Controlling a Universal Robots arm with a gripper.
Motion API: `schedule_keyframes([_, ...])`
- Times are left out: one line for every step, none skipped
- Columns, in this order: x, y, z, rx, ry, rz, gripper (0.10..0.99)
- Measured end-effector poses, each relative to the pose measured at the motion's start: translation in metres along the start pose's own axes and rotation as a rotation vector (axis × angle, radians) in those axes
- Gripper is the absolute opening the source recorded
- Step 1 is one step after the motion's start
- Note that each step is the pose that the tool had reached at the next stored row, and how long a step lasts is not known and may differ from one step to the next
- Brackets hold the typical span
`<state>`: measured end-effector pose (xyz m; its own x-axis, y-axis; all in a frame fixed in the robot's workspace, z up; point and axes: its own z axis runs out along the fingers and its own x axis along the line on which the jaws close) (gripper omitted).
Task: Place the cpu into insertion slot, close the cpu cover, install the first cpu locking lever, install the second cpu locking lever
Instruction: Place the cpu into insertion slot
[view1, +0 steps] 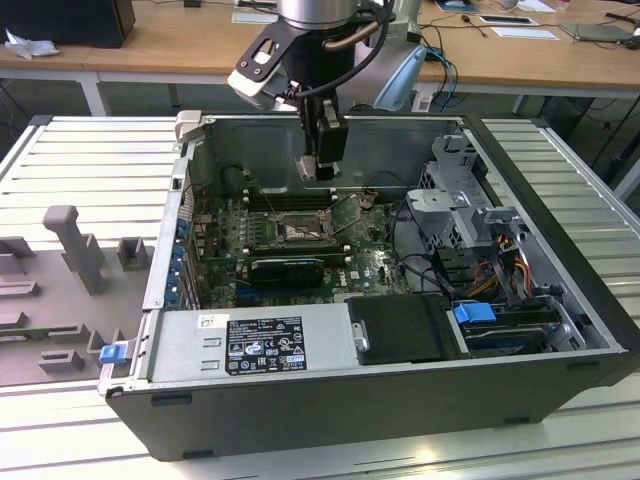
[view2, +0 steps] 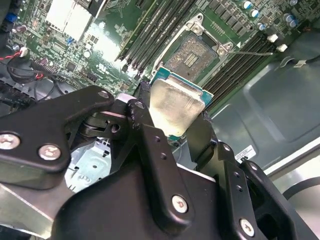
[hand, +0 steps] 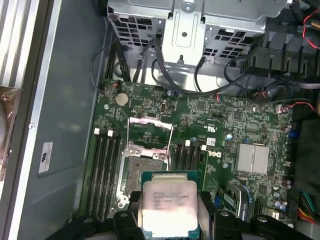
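Here, gripper clamps cpu above insertion slot; first wrist view shows cpu cover swung open.

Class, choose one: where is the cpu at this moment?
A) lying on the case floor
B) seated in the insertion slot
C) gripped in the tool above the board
C: the tool clamps the cpu above the board, and the insertion slot lies bare.
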<state>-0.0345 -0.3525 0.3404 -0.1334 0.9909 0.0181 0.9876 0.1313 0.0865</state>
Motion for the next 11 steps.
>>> schedule_keyframes([0.0000,-0.0001,0.0012,0.000,0.0000,0.000,0.529])
schedule_keyframes([0.0000,-0.0002,0.0021,0.000,-0.0001,0.000,0.529])
schedule_keyframes([-0.0001,-0.0003,0.0035,0.000,0.0000,0.000,0.529])
schedule_keyframes([-0.0001,-0.0004,0.0053,0.000,0.0001,0.000,0.529])
schedule_keyframes([-0.0001,-0.0006,0.0068,0.000,0.0000,0.000,0.529])
schedule_keyframes([-0.0001,-0.0007,0.0076,0.000,0.0000,0.000,0.529])
schedule_keyframes([-0.0002,-0.0008,0.0089,0.000,0.0000,0.000,0.529])
schedule_keyframes([-0.0002,-0.0009,0.0104,0.000,0.0000,0.000,0.529])
schedule_keyframes([-0.0002,-0.0010,0.0117,0.000,0.0000,0.000,0.529])
schedule_keyframes([-0.0003,-0.0012,0.0143,0.000,0.0000,0.000,0.529])
schedule_keyframes([-0.0003,-0.0014,0.0161,0.000,0.0000,0.001,0.529])
